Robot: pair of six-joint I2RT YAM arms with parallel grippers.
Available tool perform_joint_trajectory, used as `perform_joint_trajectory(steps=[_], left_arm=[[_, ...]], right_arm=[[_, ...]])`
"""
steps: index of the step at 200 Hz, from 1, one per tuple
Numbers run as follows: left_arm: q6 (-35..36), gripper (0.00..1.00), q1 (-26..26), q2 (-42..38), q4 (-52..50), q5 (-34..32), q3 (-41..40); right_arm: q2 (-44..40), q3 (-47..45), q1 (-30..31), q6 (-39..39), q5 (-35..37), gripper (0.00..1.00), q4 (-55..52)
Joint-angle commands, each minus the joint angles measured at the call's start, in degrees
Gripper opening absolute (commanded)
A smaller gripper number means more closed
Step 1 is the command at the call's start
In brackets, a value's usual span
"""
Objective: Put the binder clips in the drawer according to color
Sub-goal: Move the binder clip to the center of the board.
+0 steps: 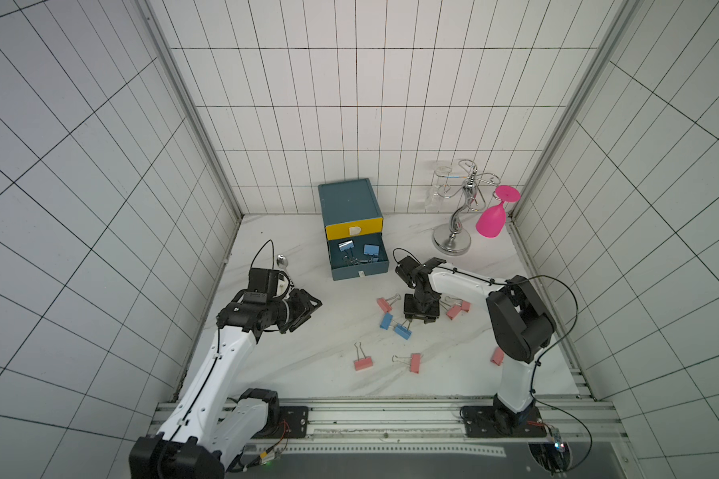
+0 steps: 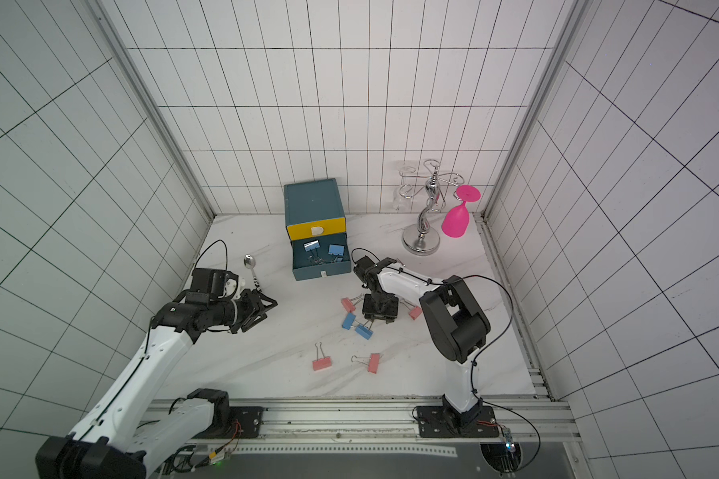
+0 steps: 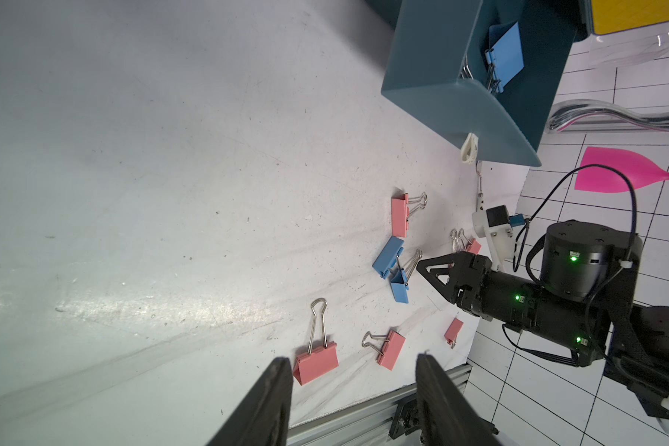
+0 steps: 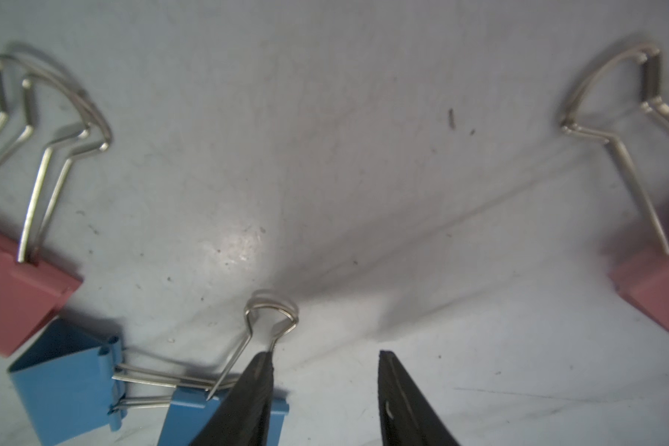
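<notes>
The right claw (image 4: 323, 359) points straight down at the white surface (image 1: 308, 356) among the loose binder clips. Its jaws are about half apart, with only bare surface between them, and it grips nothing. In the right wrist view one finger (image 4: 248, 401) stands in front of the nearer blue clip (image 4: 186, 421). That clip's wire loop (image 4: 272, 314) lies just beside the fingertip, outside the gap. A second blue clip (image 4: 66, 386) lies alongside, its handles reaching the first clip's body. In a top view a pink clip (image 1: 384, 305) lies just beside the blue two on the left arm's side. A pink pair (image 1: 453, 312) lies on the other side of the claw, partly hidden under the right arm. Two further pink clips (image 1: 363, 363) lie nearer the robot's base, and a last pink clip (image 1: 497, 356) is half hidden behind the right arm's elbow. Beyond the claw and near it, the teal drawer unit (image 1: 349, 199) stands against the back wall. Its lower drawer (image 1: 360, 271) is pulled out and holds at least two blue clips (image 1: 371, 249); the yellow upper drawer (image 1: 353, 230) is closed. The left claw (image 3: 353, 357) is well apart from the clips on the left side, its jaws parted and empty. A spoon (image 1: 282, 261) lies behind it, partly hidden by the wrist. A chrome glass rack (image 1: 453, 240) in the back right corner carries an upside-down pink glass (image 1: 490, 222).
</notes>
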Motion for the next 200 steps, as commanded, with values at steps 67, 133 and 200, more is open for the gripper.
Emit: perform_joint_trajectory(steps=[67, 133, 200], left_arm=[[1.0, 0.55, 0.3, 0.8, 1.0, 0.5, 1.2], [0.9, 0.55, 0.3, 1.7, 1.8, 0.9, 1.3], [1.0, 0.55, 0.4, 1.6, 2.2, 1.5, 0.9]], right_arm=[[2.8, 0.3, 1.5, -2.2, 1.8, 0.46, -2.5], [-3.4, -7.0, -3.9, -8.8, 7.6, 0.45, -4.4], [3.9, 4.9, -3.0, -14.6, 2.7, 0.45, -6.1]])
